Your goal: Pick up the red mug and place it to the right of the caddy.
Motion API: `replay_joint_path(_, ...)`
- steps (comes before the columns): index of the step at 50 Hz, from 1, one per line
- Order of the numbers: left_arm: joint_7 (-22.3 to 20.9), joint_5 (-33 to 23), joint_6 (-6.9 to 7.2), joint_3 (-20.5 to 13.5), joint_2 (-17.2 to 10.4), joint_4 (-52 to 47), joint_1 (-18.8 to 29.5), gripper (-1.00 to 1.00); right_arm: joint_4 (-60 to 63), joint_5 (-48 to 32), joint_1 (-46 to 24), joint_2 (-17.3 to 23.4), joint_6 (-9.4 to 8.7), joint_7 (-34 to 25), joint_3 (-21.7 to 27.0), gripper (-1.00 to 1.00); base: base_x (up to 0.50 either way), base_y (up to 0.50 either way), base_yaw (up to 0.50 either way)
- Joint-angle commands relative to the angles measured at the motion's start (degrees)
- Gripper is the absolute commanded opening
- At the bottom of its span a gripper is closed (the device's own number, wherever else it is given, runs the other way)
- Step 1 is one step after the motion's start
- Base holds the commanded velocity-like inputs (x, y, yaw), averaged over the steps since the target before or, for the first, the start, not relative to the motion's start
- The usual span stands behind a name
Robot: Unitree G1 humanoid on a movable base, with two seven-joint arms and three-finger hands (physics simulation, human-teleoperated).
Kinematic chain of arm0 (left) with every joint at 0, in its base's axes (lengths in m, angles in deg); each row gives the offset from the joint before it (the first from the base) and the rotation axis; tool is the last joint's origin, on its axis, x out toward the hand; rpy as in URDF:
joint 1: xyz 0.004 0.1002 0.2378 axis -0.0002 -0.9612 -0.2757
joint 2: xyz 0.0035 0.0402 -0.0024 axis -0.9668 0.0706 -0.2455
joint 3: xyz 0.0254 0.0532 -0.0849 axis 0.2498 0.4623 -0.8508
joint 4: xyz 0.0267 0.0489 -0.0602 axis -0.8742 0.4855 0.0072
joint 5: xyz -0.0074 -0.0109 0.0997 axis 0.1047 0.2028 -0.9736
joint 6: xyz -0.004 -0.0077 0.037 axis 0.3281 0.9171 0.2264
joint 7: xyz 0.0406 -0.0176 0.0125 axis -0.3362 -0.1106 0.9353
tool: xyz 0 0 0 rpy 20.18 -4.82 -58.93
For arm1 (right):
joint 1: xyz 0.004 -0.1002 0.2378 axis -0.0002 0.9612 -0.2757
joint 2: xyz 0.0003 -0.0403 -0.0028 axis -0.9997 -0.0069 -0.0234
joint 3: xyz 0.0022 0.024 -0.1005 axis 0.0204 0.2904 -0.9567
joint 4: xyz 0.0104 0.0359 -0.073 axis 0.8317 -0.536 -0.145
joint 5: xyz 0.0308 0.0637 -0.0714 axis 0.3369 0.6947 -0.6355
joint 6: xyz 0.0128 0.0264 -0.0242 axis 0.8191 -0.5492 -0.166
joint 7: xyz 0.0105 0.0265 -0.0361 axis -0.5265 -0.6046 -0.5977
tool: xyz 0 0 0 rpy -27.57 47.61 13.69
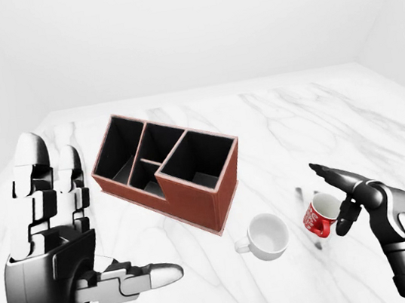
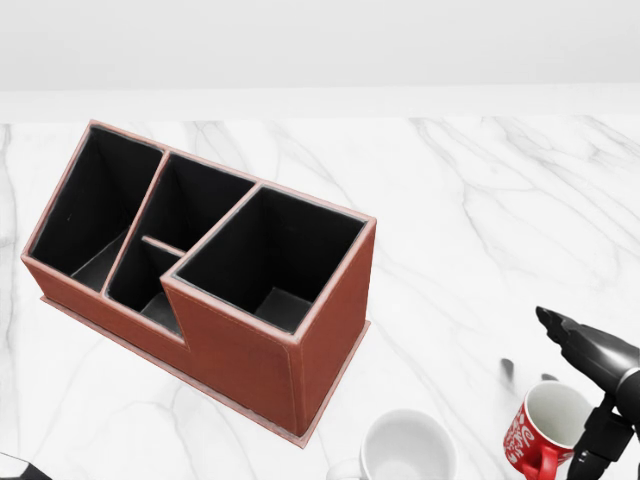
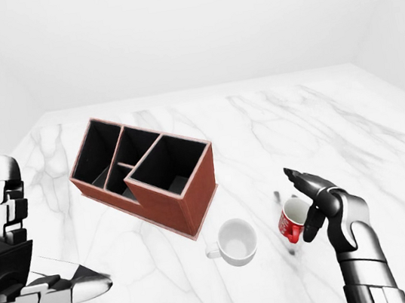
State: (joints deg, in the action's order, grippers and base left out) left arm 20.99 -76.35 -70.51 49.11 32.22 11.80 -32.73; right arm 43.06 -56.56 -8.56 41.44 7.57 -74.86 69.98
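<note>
The red mug (image 1: pixel 319 217) stands upright on the marble table, below and to the right of the caddy (image 1: pixel 193 191), with its handle toward the view's bottom. The caddy is a brown leather box with several black compartments, set at an angle. My right hand (image 1: pixel 328 200) is open at the mug: one finger (image 2: pixel 585 347) stretches over its rim and the thumb (image 1: pixel 345 219) hangs by its right side, not closed on it. At the left of the left-eye view my left hand (image 1: pixel 101 211) is raised and open, holding nothing and well clear of the caddy.
A white mug (image 1: pixel 267 235) stands just left of the red one, below the caddy's right corner. The white marble table (image 1: pixel 312 120) stretches to the right of the caddy up to a pale wall.
</note>
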Motion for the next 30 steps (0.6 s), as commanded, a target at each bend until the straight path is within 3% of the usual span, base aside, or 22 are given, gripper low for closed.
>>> replay_joint_path(1,0.0,0.2,0.0,-0.3,0.0,-0.3,0.2,1.0,-0.3,-0.3,0.3,0.2,0.0,0.0,0.3,1.0,0.0,0.0,0.0)
replay_joint_path(30,0.0,-0.3,0.0,0.2,0.1,0.2,0.1,1.0,-8.9,0.7,-1.9,0.6,0.0,0.0,-2.2,1.0,0.0,0.0,0.0)
